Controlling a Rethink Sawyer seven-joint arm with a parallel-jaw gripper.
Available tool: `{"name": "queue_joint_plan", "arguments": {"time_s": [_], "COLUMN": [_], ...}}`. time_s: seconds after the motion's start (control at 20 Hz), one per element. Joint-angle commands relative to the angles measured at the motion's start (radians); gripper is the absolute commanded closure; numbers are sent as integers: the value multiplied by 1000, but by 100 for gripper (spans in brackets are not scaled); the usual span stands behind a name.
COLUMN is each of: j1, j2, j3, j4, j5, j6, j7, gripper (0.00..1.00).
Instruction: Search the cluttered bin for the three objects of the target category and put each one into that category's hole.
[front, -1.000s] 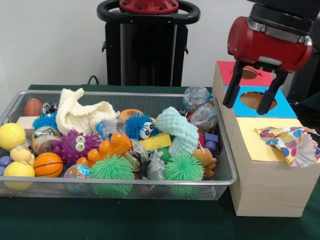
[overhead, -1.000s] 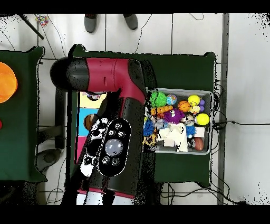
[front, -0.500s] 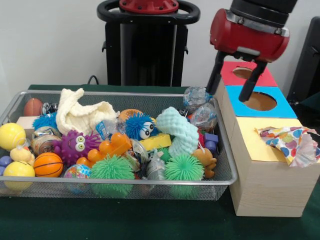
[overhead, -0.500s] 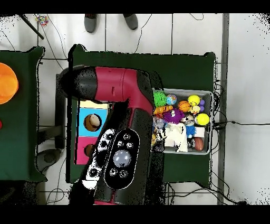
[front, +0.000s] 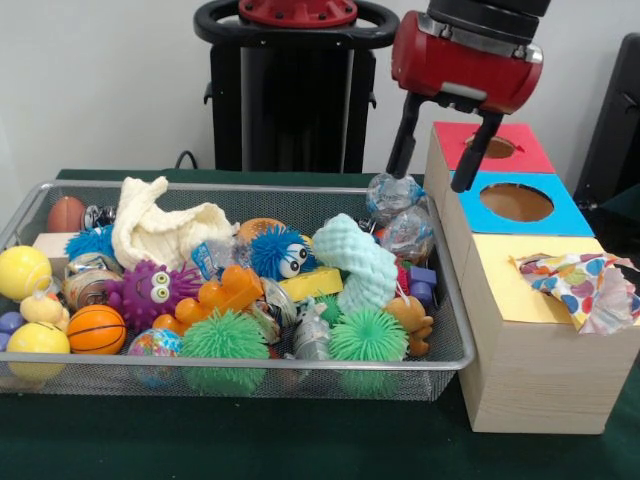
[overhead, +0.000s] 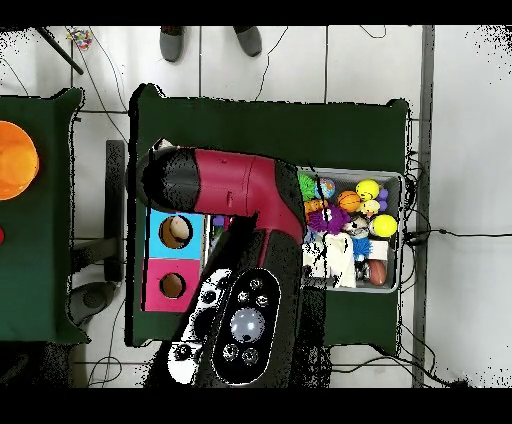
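My gripper (front: 426, 178) is open and empty, hanging above the right far corner of the wire-mesh bin (front: 250, 187), just left of the boxes. One polka-dot cloth bunch (front: 585, 283) lies on the yellow face (front: 500, 275) of the pale wooden box and drapes over its right edge; the hole there is hidden. No other polka-dot bunch shows among the toys. In the overhead view the arm (overhead: 240, 260) covers the yellow box and the bin's left part (overhead: 402, 230).
The bin holds a cream knitted cloth (front: 160, 228), foil wrappers (front: 393, 192), spiky balls, a mint ring (front: 360, 262) and several small balls. The blue-faced (front: 520, 203) and red-faced (front: 495, 146) boxes stand behind the yellow one. A person's shoes (overhead: 170, 42) show at the overhead view's top.
My gripper has moved left, from above the blue box to the bin's right end. It stays open and empty. The polka-dot cloth has not moved.
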Motion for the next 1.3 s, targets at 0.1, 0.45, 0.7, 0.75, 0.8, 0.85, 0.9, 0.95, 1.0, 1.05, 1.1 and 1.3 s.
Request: {"name": "queue_joint_plan", "arguments": {"time_s": [0.1,0.45,0.7,0.75,0.8,0.85,0.9,0.95,1.0,1.05,1.1,1.3], "j1": [17,89,93,96,103,110,113,117,119,120,119,93], "j2": [-2,51,57,60,67,76,83,89,93,97,98,90], "j3": [100,24,33,31,23,14,9,4,-1,-4,-2,37], "j4": [126,51,41,36,25,13,5,-3,-7,-14,-15,-3], "j5": [-22,-65,-56,-56,-59,-62,-64,-66,-69,-70,-69,-48], "j6": [-11,29,18,25,39,48,50,53,55,59,61,64], "j7": [115,178,180,180,185,193,195,198,199,198,193,155], "gripper": [0,0,0,0,0,0,0,0,0,0,0,0]}}
